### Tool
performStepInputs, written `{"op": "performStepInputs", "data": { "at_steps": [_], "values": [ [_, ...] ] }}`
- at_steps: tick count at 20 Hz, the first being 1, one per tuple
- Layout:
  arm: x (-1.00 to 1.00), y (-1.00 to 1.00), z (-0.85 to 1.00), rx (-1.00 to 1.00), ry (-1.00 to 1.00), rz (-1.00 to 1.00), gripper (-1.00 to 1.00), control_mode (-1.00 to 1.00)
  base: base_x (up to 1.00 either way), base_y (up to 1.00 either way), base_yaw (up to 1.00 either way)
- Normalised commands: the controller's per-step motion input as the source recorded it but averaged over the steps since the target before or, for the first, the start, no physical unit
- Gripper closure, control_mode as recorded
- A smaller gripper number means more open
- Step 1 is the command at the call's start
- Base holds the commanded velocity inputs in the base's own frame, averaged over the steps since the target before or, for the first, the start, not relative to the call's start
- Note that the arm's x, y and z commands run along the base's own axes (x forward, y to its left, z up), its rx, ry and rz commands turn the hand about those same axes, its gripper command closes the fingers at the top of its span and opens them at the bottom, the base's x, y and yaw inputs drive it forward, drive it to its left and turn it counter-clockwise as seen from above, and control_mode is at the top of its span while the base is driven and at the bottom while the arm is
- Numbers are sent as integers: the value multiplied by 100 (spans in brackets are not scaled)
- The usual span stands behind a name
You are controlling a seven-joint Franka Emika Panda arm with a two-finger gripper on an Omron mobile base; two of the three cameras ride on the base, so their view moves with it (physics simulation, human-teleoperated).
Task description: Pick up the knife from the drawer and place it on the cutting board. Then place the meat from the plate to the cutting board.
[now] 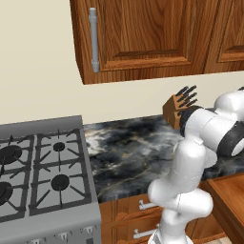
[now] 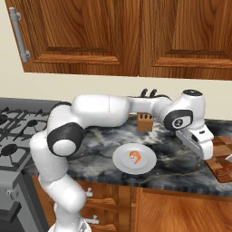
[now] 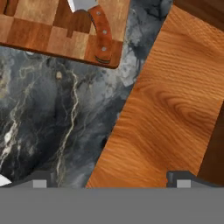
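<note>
The knife [image 3: 101,35] lies on the cutting board [image 3: 48,30], its reddish-brown handle near the board's corner and its silver blade running off the hand view's top. In the right base view the cutting board [image 2: 223,152] sits at the counter's right edge with the knife handle [image 2: 222,171] on it. My gripper [image 2: 200,146] hangs just left of the board, open, with nothing between its fingertips [image 3: 40,180], which stand far apart. The white plate [image 2: 122,161] rests mid-counter with the orange meat [image 2: 134,157] on it. The open drawer [image 3: 166,109] shows as a wide wooden face below the counter edge.
A wooden knife block [image 2: 145,121] with black handles stands at the back wall behind my arm. The stove [image 1: 43,176] is on the left. Narrow drawers [image 1: 138,209] sit under the dark marble counter [image 1: 133,152]. Wall cabinets [image 2: 113,36] hang overhead.
</note>
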Motion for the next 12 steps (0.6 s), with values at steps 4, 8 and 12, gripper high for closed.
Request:
{"op": "performStepInputs", "data": {
  "at_steps": [4, 8, 12],
  "values": [
    [-9, 98, 0, -9, 0, 10, -100, -100, 0, 0, 0],
    [-3, 79, 2, -5, 0, 18, -100, -100, 0, 0, 0],
    [0, 69, 4, -5, 0, 22, -100, -100, 0, 0, 0]
  ]
}}
